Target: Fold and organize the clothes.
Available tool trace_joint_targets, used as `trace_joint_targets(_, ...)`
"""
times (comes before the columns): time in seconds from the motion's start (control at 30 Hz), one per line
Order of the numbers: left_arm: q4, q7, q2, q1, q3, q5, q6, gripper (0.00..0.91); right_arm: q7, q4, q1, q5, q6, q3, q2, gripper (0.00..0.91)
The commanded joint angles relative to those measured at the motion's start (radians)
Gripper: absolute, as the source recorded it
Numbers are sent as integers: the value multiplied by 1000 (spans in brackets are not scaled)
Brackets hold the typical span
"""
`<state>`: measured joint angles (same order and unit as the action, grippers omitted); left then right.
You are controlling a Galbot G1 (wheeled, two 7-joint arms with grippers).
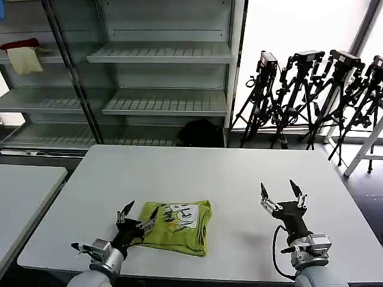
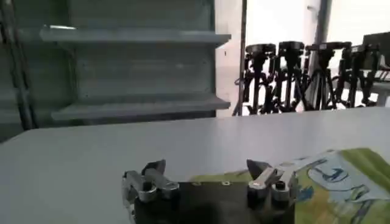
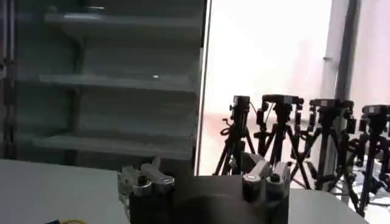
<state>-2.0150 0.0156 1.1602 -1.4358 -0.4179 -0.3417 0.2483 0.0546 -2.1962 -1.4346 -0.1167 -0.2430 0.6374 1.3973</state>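
the head view looks down and forward over the white table [image 1: 239, 179]. each wrist view sits low behind its own gripper, facing the far shelves [image 2: 134, 67] and tripods [image 3: 286, 140], which all views share.

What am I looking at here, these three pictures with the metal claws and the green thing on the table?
This is a two-armed robot at a white table. The wide picture comes from a camera on its head, looking down. The other two come from cameras on its wrists, each looking out past its own claw.

A lime-green T-shirt, already folded into a small bundle with a print facing up, lies near the front edge. The left claw is open at the shirt's edge, one finger over the fabric, and grips nothing. The right claw is open too, held above bare table off to the side, holding nothing.

Behind the table stand metal shelves and a row of black camera tripods.
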Motion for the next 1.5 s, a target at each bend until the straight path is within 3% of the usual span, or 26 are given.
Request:
trace_joint_targets(0.03, 22, 8, 8, -48, -16, -44, 50, 907, 0, 17, 5, 26, 15, 0, -1, 907)
trace_joint_targets(0.3, -22, 23, 17, -78, -20, -114, 101, 907, 3, 32, 10, 28, 15, 0, 0, 907)
trace_joint_targets(0.37, -41, 25, 17, -89, -18, -131, 117, 836, 4, 35, 11, 29, 16, 1, 1, 907)
trace_joint_targets(0.5, -67, 35, 26, -99, -18, -195, 150, 544, 2, 43, 14, 30, 17, 1, 4, 907)
trace_joint_targets(0.53, -71, 36, 29, -99, -18, -213, 156, 322, 1, 45, 15, 31, 17, 0, 4, 907)
trace_joint_targets(0.6, -73, 39, 34, -97, -18, -234, 167, 141, 1, 48, 18, 32, 17, 0, 6, 907)
trace_joint_targets(0.67, -71, 39, 37, -93, -18, -249, 171, 20, 0, 51, 18, 33, 18, -1, 6, 907)
trace_joint_targets(0.97, -79, 51, 43, -64, -14, -304, 158, 0, -3, 65, 16, 43, 23, 0, 9, 907)
trace_joint_targets(1.2, -84, 53, 43, -46, -35, -212, 96, 0, -3, 73, 14, 44, 27, 3, 9, 907)
trace_joint_targets(1.37, -88, -12, 28, -45, -127, -29, 50, 0, -3, 82, 19, 42, 30, 3, 7, 907)
trace_joint_targets(1.5, -66, -89, -17, -34, -295, 25, 52, 0, -4, 94, 25, 39, 32, 0, 5, 907)
